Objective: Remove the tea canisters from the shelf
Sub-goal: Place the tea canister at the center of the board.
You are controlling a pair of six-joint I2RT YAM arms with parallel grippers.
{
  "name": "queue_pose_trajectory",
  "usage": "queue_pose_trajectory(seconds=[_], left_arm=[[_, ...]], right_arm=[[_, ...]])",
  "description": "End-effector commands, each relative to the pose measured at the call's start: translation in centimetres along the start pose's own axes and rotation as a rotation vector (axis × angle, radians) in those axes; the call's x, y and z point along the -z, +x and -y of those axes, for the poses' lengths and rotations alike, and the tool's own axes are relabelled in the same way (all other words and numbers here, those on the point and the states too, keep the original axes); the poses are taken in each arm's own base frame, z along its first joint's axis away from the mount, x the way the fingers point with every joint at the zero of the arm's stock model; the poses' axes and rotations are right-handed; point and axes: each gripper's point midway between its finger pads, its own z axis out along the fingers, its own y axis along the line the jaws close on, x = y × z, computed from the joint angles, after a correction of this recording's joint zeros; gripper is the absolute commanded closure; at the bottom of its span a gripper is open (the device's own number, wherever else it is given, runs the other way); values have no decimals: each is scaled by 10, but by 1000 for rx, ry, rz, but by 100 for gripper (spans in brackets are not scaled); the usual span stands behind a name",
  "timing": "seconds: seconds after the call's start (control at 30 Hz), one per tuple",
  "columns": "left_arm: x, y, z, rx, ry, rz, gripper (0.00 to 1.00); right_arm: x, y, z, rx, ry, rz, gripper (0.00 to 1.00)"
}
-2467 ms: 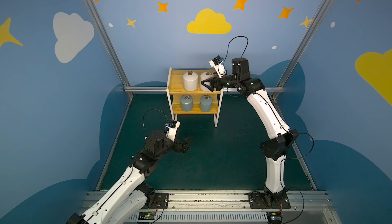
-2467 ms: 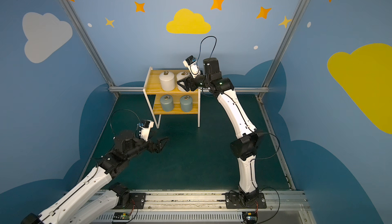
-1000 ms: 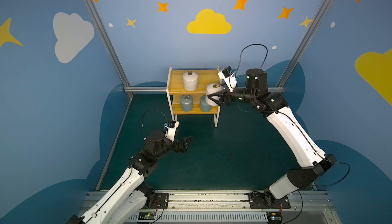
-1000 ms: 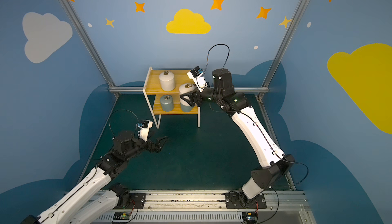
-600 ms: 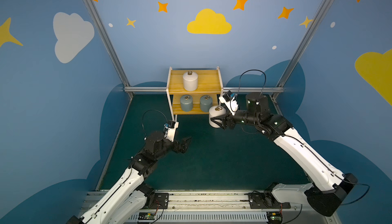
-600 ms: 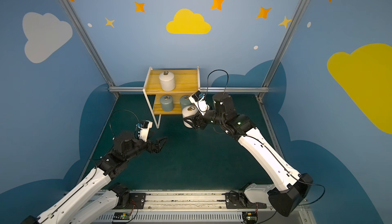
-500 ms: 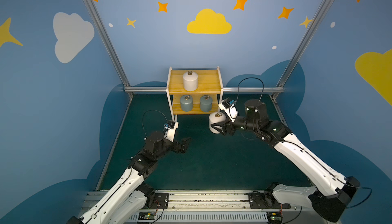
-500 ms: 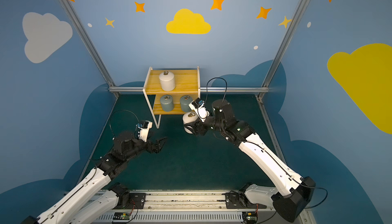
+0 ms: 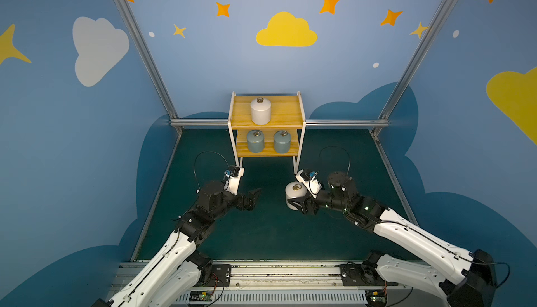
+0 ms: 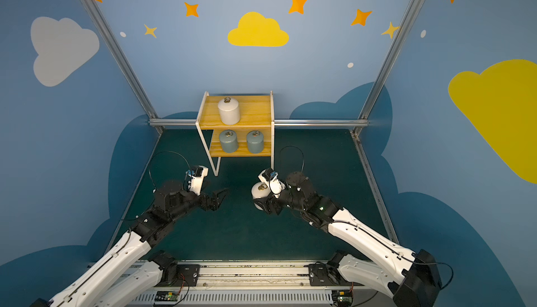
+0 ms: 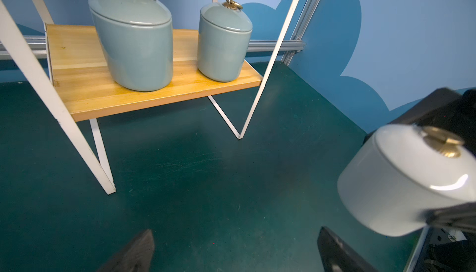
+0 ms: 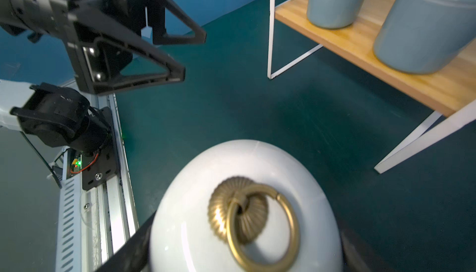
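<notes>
The right tool (image 9: pixel 296 204) is clamped on the body of a white canister (image 9: pixel 294 193). Its black jaws press on opposite sides of the smooth, glossy cylinder. In the right wrist view the domed lid carries a ribbed brass boss with a thin brass ring (image 12: pixel 260 221) lying flat on it. This canister is off the shelf (image 9: pixel 286 108), out over the dark green counter (image 9: pixel 261 233), at about 6 o'clock from the shelf's right front leg. Its base is held up clear of the counter.

The left tool (image 9: pixel 252 196) is spread wide and grips nothing. Its angular black fingers (image 11: pixel 136 252) show matte and ridged in the left wrist view. In both top views it lies at 9 o'clock from the gripped canister, near it but apart.

The shelf stands at 12 o'clock on the counter, against the back wall. It has two light yellow wooden boards with visible grain in a thin white metal frame on slanted legs. A second white canister (image 9: pixel 260 111) stands upright on the top board, left of centre. Two grey-blue canisters (image 9: pixel 255 142) (image 9: pixel 282 142) stand side by side on the lower board, glazed and each with a brass ring on its lid.
</notes>
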Motion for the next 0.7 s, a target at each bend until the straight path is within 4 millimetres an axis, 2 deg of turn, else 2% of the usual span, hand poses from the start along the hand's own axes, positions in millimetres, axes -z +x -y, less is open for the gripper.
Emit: queue_pose_trajectory(seconds=[0.0, 0.1, 0.47, 0.67], left_arm=[[1, -6, 1, -27, -1, 13, 0], [0, -7, 1, -27, 1, 17, 0], [1, 0, -1, -17, 0, 32, 0], [1, 2, 0, -8, 7, 28, 0]], right_arm=[[9, -34, -2, 33, 39, 182, 42], [3, -9, -3, 24, 57, 161, 42], [-9, 52, -9, 15, 104, 126, 42], [-4, 75, 5, -15, 210, 124, 42]])
